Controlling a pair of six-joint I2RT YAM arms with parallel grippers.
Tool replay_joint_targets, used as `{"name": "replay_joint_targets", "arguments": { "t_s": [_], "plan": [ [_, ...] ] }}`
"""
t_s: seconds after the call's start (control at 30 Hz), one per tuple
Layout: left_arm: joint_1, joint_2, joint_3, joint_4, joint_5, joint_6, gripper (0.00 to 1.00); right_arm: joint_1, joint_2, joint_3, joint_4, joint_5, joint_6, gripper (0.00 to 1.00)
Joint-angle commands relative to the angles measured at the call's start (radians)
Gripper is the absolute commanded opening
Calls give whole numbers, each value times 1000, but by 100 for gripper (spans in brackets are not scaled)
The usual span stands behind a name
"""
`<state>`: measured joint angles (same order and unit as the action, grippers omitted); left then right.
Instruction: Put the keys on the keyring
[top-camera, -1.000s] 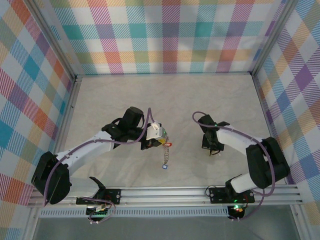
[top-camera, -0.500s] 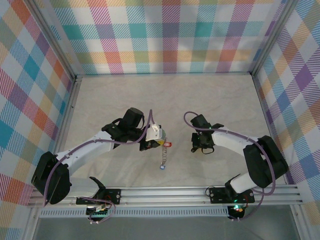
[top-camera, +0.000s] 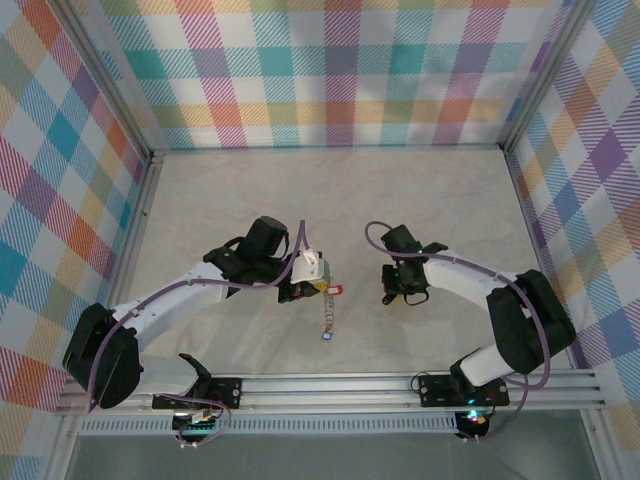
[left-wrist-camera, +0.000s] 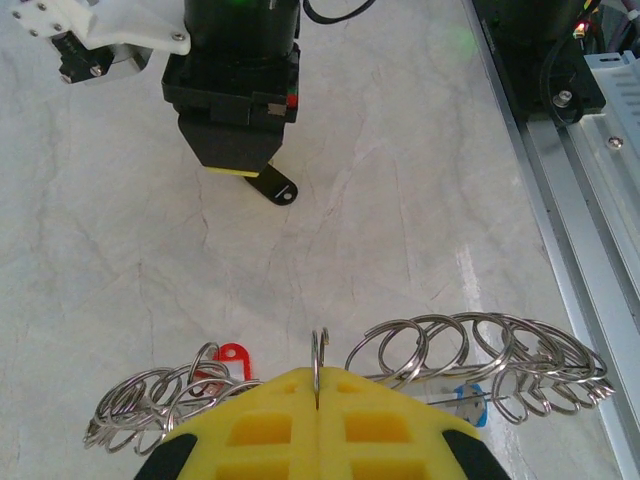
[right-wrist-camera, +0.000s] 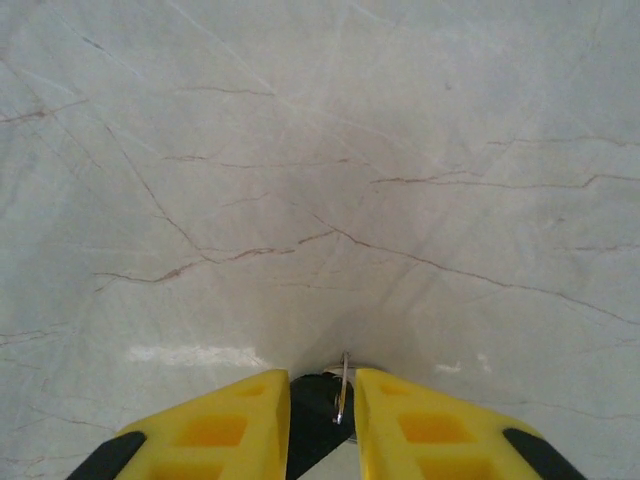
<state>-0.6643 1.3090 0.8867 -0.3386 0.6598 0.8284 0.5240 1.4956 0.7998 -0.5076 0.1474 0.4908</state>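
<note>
From above, the left pincer sits in the near half of the table, about midway between its left and right edges. The red key lies just beside its tip, on the side facing the other arm. A thin chain trails from there toward the near edge. The right pincer points down at the table a short way to the right, apart from the red key.

In the left wrist view, the left pincer has its yellow pads pressed together on the keyring, which stands edge-on between them. Linked loops of the chain spread out on either side over the table. The red key shows among the loops on the left, and a small blue tag among those on the right. Ahead, the right pincer stands tip-down, with the black key sticking out from under it.

In the right wrist view, the right pincer has its pads only slightly apart. The black key fills the narrow gap between them. A small metal ring stands edge-on against the right-hand pad, with bare marbled table beyond.
</note>
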Motion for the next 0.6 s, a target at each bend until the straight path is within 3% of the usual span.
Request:
{"name": "replay_joint_targets", "arguments": {
  "t_s": [0.0, 0.57],
  "plan": [
    [0, -8, 26, 4, 14, 18, 0, -4, 36, 44, -48, 1, -8, 22],
    [2, -16, 25, 6, 17, 15, 0, -5, 13, -4, -54, 18, 29, 19]
  ]
}}
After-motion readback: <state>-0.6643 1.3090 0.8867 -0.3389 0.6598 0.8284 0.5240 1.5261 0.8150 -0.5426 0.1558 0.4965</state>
